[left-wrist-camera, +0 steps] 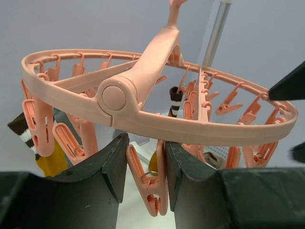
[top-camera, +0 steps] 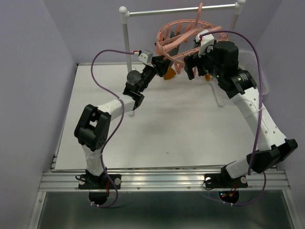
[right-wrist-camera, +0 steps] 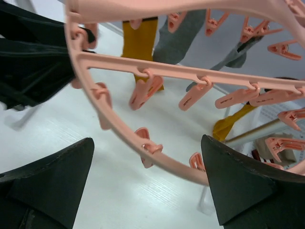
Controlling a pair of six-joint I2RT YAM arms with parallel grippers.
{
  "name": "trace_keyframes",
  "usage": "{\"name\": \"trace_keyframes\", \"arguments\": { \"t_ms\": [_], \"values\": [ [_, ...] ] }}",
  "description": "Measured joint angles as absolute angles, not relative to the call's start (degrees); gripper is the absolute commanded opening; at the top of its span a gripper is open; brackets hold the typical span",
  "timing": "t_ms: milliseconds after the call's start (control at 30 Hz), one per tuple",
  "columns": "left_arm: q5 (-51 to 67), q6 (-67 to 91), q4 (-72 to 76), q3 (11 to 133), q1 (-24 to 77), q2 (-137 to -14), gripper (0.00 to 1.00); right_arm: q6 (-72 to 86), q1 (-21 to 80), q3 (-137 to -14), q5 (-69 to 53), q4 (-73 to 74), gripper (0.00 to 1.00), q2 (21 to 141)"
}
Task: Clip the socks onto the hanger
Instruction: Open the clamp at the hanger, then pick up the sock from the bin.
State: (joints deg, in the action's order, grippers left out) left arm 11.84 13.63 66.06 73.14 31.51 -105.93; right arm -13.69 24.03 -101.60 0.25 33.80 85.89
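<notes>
1. Overhead cam: the hanger [top-camera: 178,40] hangs by its hook from the rail [top-camera: 181,10] over the table's [top-camera: 157,129] far edge, right of ctr. Both arms reach up to its near rim, L arm on the left side, R arm on the right.
2. L wrist cam: your left gripper [left-wrist-camera: 146,152] is pinching one clip [left-wrist-camera: 152,186] that dangles from the ring's near rim, and both fingers [left-wrist-camera: 112,167] press on its sides. You can't tell if the clip's mouth is open. The overhead cam doesn't show this grip, as the wrist covers it there.
3. R wrist cam: your right gripper [right-wrist-camera: 147,143] is spread wide. The ring's rim runs across the gap w/o touching either finger, and nothing is held.
4. Socks [right-wrist-camera: 140,38]: the R wrist cam shows a mustard one and a grey one side by side below the ring's far side, plus another grey and another mustard further right. The overhead cam gives you a bit of orange fabric under the near rim, btw the two grippers.
5. The L wrist cam adds a mustard sock [left-wrist-camera: 21,129] w/ a brown striped cuff at the ring's left, and a striped cuff behind the spokes.
6. A white mesh basket [right-wrist-camera: 286,112] shows behind the ring in the R wrist cam. The overhead cam puts it near the table's far right corner, mostly hidden by the R arm.
</notes>
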Motion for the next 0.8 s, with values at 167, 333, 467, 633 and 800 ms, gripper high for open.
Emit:
{"name": "trace_keyframes", "arguments": {
  "t_ms": [167, 333, 467, 633, 800],
  "values": [
    [11.2, 13.8, 64.4, 73.2, 31.5, -105.9, 0.00, -13.5, 24.0, -101.5, -5.9, 33.8, 1.00, 79.5],
    [11.6, 14.5, 64.0, 73.5, 31.5, -105.9, 0.00, -10.9, 24.1, -101.5, -3.2, 32.3, 1.00, 75.0],
    [12.4, 14.5, 64.0, 73.5, 31.5, -105.9, 0.00, -5.8, 23.5, -97.7, 10.5, 28.7, 1.00, 72.7],
    [13.1, 14.5, 63.9, 73.5, 31.5, -105.9, 0.00, 3.6, 11.2, -92.2, 18.5, 28.3, 1.00, 73.4],
    [12.1, 14.4, 62.7, 73.5, 31.5, -105.5, 0.00, 14.2, -5.0, -89.6, 19.7, 28.4, 1.00, 77.6]
  ]
}}
